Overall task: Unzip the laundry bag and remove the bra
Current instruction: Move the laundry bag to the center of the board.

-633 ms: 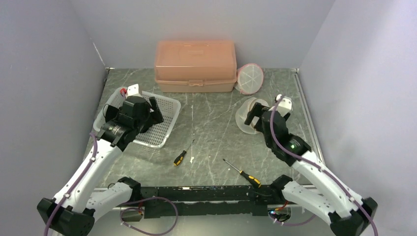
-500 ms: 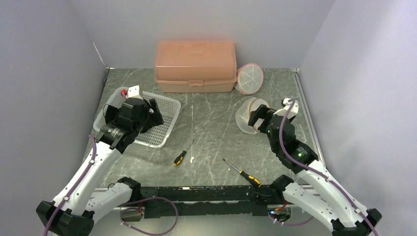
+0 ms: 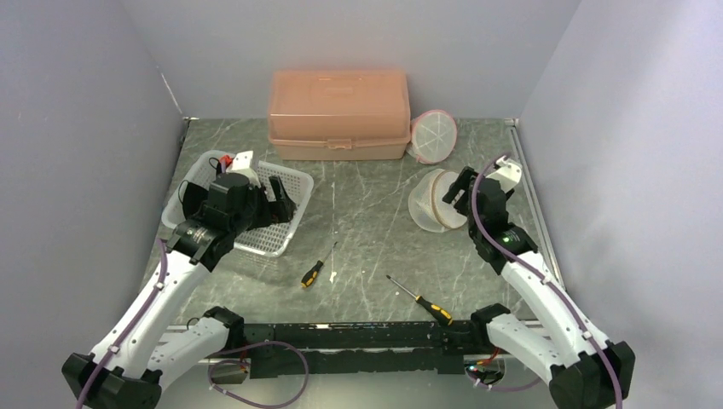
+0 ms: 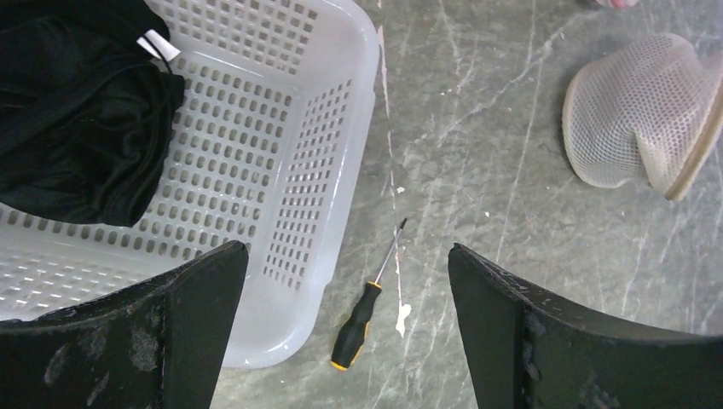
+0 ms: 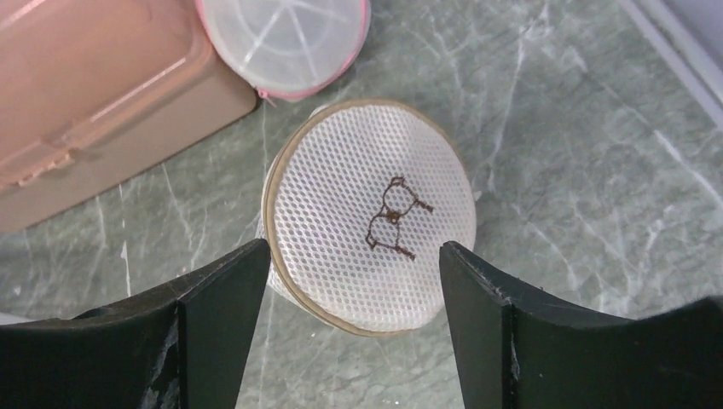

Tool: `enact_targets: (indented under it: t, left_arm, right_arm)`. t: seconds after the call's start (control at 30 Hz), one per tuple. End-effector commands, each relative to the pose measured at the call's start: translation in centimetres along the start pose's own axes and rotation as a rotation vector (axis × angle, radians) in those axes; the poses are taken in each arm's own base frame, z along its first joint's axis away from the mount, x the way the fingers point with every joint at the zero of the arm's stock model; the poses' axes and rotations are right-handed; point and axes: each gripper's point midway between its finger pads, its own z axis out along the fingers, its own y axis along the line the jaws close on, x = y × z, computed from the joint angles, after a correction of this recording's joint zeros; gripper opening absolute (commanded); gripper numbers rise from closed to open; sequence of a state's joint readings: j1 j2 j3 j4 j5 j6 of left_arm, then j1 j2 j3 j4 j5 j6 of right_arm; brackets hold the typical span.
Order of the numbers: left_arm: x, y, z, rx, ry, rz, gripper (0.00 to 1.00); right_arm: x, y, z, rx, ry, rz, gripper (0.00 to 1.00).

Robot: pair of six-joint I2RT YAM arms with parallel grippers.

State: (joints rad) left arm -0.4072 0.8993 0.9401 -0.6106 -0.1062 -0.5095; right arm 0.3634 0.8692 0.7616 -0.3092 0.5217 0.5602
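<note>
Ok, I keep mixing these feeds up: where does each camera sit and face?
Top external: high behind the bases, down on the grey marbled table; left arm and right arm show.
Left wrist: on its arm, down at the white perforated plastic basket; open left gripper shows.
Right wrist: on its arm, down at the round white mesh laundry bag; open right gripper shows.
Shared: both wrists see that bag.

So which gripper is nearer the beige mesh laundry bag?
Right. The right gripper hovers at the laundry bag, at its right side, with its fingers open and aimed at it. The left gripper is well off to the left, above the white basket.
</note>
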Motion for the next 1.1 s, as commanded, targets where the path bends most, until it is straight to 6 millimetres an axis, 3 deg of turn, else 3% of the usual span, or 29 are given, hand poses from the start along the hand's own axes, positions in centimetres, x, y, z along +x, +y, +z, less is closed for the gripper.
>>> enact_targets:
  t: [0.0,0.13,0.53,0.87,0.93,1.03,1.07]
  left_arm:
    - [-0.8,-1.7,-0.4,0.098,-0.035,0.009,0.94]
    - [-0.4,-1.9,-0.1,0.099,-0.003,0.005,0.94]
    - [-0.6,-1.7,-0.4,0.088,-0.016,0.000,0.94]
    - [-0.4,-1.9,0.0,0.097,0.000,0.001,0.94]
    - [-0.2,-2.0,0.1,0.097,0.014,0.002,0.94]
    - [-0.1,-1.9,0.2,0.092,0.023,0.005,0.94]
    - [-0.1,-1.9,0.2,0.092,0.021,0.005,0.94]
  right_arm:
    - [1.0,2.3,1.6,-0.100,0.021,0.018,0.75]
    - [2.1,4.0,2.8,-0.158,0.071,-0.039,0.73]
    - [4.9,5.0,4.4,-0.092,0.140,-0.193,0.68]
    - [5.9,3.4,5.3,0.021,0.189,-0.255,0.33]
    - [5.8,3.6,5.1,0.003,0.185,-0.250,0.23]
    - [5.6,4.4,4.2,-0.024,0.178,-0.265,0.00]
    - [5.4,4.8,3.8,-0.028,0.175,-0.278,0.00]
